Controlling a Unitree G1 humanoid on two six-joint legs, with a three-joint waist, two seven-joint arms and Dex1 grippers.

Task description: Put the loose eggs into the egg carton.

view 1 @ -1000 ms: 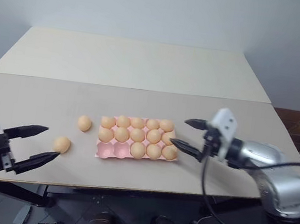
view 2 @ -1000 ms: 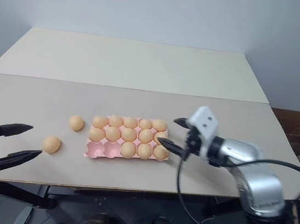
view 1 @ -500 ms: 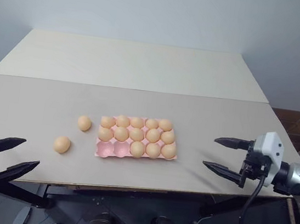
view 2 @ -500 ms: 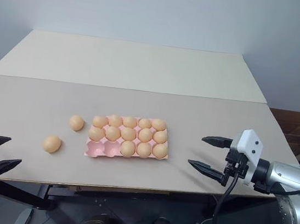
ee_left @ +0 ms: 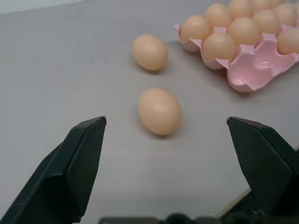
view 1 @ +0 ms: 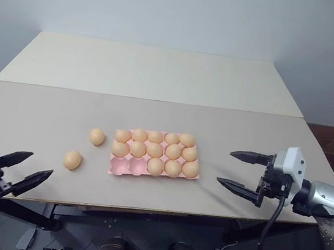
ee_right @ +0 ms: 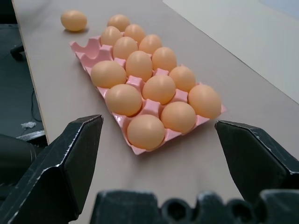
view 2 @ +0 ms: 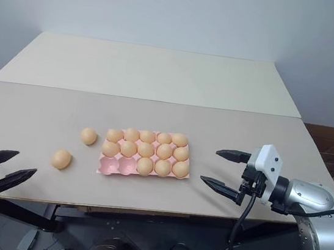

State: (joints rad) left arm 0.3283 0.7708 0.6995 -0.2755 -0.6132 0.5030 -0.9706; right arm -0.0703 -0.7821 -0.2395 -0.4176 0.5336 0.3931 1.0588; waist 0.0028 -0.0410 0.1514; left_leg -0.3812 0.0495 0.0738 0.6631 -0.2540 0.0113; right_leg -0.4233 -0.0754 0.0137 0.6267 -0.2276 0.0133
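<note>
Left end effector (view 1: 24,168) hangs off the bench's (view 1: 161,75) near left corner, black fingers spread wide and empty; the nearer loose egg (view 1: 72,160) lies just ahead of it and toward the carton, framed between the fingers in its wrist view, long axis roughly the way the fingers point; the second egg (view 1: 96,137) sits beyond, close to the pink carton (view 1: 126,167), whose two near-left cups are bare; right end effector (view 1: 241,171), wide and empty, waits right of the carton, so the left looks better placed.
</note>
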